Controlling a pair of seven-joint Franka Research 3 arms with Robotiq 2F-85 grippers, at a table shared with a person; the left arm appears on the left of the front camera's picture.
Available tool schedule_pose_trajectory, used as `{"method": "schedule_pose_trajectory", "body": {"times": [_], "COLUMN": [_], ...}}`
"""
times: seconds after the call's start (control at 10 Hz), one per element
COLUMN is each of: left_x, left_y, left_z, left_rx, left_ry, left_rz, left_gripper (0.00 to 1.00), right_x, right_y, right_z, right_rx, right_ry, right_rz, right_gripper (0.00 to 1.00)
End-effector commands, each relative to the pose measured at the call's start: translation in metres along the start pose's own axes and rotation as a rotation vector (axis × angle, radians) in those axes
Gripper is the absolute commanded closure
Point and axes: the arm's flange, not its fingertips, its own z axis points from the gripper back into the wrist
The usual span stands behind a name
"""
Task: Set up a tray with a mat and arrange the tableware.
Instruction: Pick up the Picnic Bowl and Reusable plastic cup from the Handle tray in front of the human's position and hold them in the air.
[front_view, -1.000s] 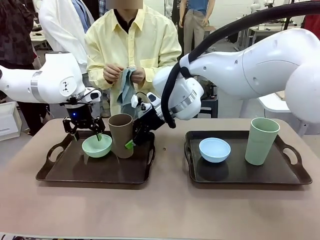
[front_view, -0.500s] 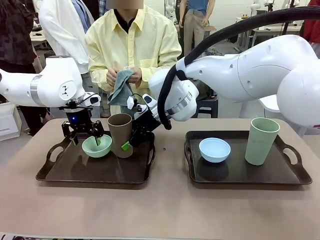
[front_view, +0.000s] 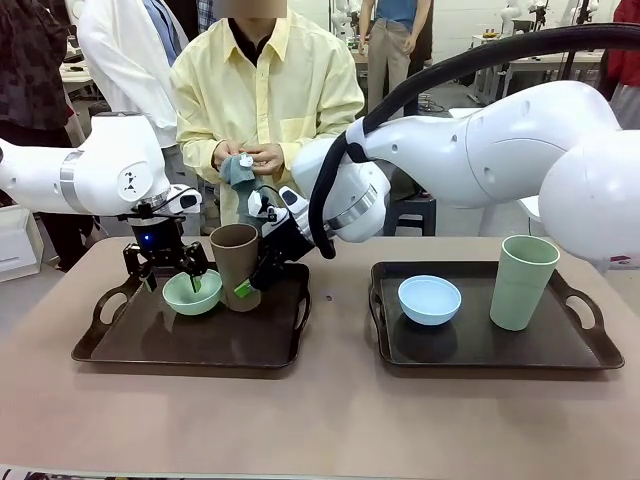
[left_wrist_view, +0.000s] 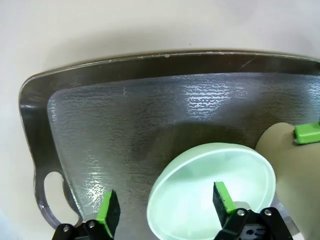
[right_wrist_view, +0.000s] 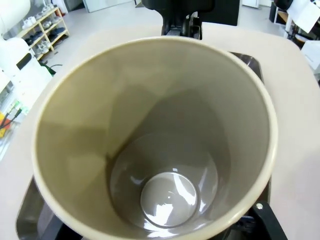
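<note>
l gripper: astride mint bowl rim, not pinched; close squarely.
r gripper: pinching brown cup; keep upright.

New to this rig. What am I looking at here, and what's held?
Two white robot arms with two-finger grippers share a table with a person. The wide shot looks across from the robot's side; the other two come from wrist cameras. The right dark brown tray holds a small light blue bowl and a tall pale green cup. On the left dark brown tray, the left gripper straddles the rim of a small mint green bowl, jaws open; the right gripper is shut on a tall brown cup, which tilts.
</note>
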Motion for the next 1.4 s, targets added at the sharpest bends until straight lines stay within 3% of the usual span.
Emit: {"method": "schedule_pose_trajectory", "body": {"times": [0.0, 0.1, 0.2, 0.4, 0.5, 0.6, 0.7, 0.9, 1.0, 1.3], "left_x": [-0.004, -0.005, -0.003, -0.004, -0.004, -0.004, -0.005, -0.008, -0.014, -0.045], "left_y": [-0.002, -0.002, -0.001, 0.0, 0.001, 0.002, 0.005, 0.008, 0.01, 0.024], "left_z": [0.0, 0.001, 0.001, 0.001, 0.002, 0.003, 0.005, 0.01, 0.02, 0.098], "left_rx": [-0.009, -0.01, -0.009, -0.002, 0.002, 0.007, 0.022, 0.027, 0.042, 0.077], "left_ry": [0.013, 0.018, 0.02, 0.02, 0.017, 0.017, 0.022, 0.027, 0.013, -0.073], "left_rz": [-0.001, 0.001, 0.007, 0.016, 0.02, 0.025, 0.034, 0.036, 0.038, 0.068], "left_gripper": [0.5, 0.64, 1.0, 1.0, 0.85, 0.94, 1.0, 1.0, 1.0, 1.0], "right_x": [0.003, 0.003, 0.002, 0.001, 0.0, 0.0, -0.001, 0.003, 0.013, 0.076], "right_y": [-0.005, -0.005, -0.006, -0.005, -0.005, -0.004, 0.001, 0.008, 0.021, 0.088], "right_z": [-0.002, -0.004, -0.003, -0.003, -0.003, -0.003, 0.005, 0.014, 0.025, 0.065], "right_rx": [0.019, 0.021, 0.025, 0.026, 0.025, 0.024, -0.002, -0.025, -0.048, -0.13], "right_ry": [0.016, 0.018, 0.022, 0.025, 0.028, 0.029, 0.029, 0.034, 0.036, 0.082], "right_rz": [0.01, 0.015, 0.015, 0.012, 0.013, 0.013, 0.002, 0.003, 0.008, 0.085], "right_gripper": [1.0, 0.65, 1.0, 1.0, 0.78, 0.78, 1.0, 1.0, 0.78, 0.78]}}
